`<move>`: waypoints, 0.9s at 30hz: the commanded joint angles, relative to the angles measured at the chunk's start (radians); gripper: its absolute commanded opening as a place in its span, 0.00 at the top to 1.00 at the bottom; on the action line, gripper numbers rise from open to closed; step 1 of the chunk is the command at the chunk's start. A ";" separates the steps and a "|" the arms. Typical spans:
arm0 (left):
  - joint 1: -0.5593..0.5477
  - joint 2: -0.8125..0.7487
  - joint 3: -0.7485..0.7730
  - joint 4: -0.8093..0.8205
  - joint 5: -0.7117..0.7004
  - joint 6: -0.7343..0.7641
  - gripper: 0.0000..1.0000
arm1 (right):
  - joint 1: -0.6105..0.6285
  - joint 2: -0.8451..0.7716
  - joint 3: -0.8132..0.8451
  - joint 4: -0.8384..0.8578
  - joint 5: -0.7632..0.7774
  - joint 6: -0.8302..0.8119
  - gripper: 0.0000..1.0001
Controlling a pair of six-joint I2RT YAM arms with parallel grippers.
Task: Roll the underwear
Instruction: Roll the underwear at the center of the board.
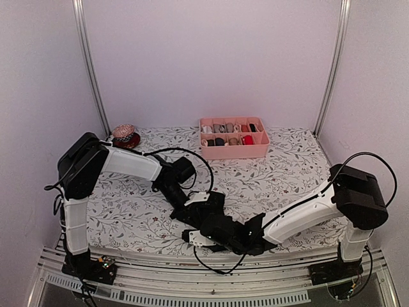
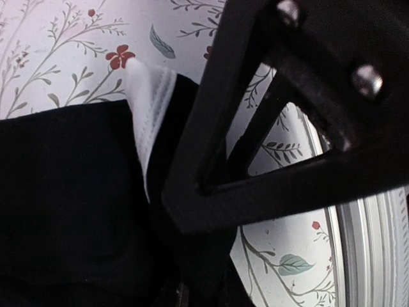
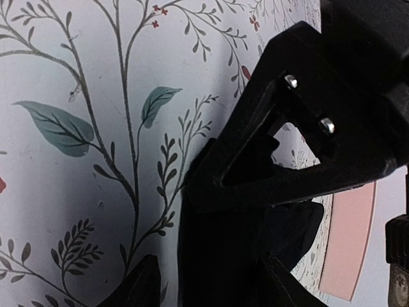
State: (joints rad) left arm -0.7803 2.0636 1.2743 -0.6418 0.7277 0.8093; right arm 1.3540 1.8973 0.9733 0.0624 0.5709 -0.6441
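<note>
One pair of black underwear (image 1: pixel 220 224) lies bunched near the table's front edge, between both grippers. In the left wrist view its black cloth (image 2: pixel 70 204) shows a pale waistband edge (image 2: pixel 150 109). My left gripper (image 1: pixel 192 208) sits at its left end, and its jaws (image 2: pixel 185 256) look closed on the dark fabric, with only one finger plainly visible. My right gripper (image 1: pixel 214 240) is near the front centre. In the right wrist view the fabric (image 3: pixel 217 256) lies between its parted fingers (image 3: pixel 172 236), with a strip of cloth-covered table showing beside the lower finger (image 3: pixel 137 284). The second pair is out of view.
A pink divided tray (image 1: pixel 233 152) with several small rolled bundles stands at the back centre, and it also shows in the right wrist view (image 3: pixel 348 243). A small pink and red fabric bundle (image 1: pixel 124 135) lies at the back left. The floral tablecloth (image 1: pixel 287 173) covers the table.
</note>
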 commanded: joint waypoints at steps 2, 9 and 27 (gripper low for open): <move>0.004 0.053 -0.027 -0.086 -0.060 -0.013 1.00 | -0.019 0.064 0.049 -0.008 0.002 0.035 0.49; 0.005 0.056 -0.032 -0.085 -0.066 -0.010 1.00 | -0.036 0.073 0.059 -0.047 -0.027 0.079 0.58; 0.009 -0.053 -0.110 0.034 -0.124 -0.024 0.48 | -0.093 0.040 0.088 -0.177 -0.235 0.187 0.89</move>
State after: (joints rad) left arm -0.7780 2.0373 1.2404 -0.6220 0.7368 0.7967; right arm 1.2953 1.9499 1.0512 -0.0219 0.4557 -0.5083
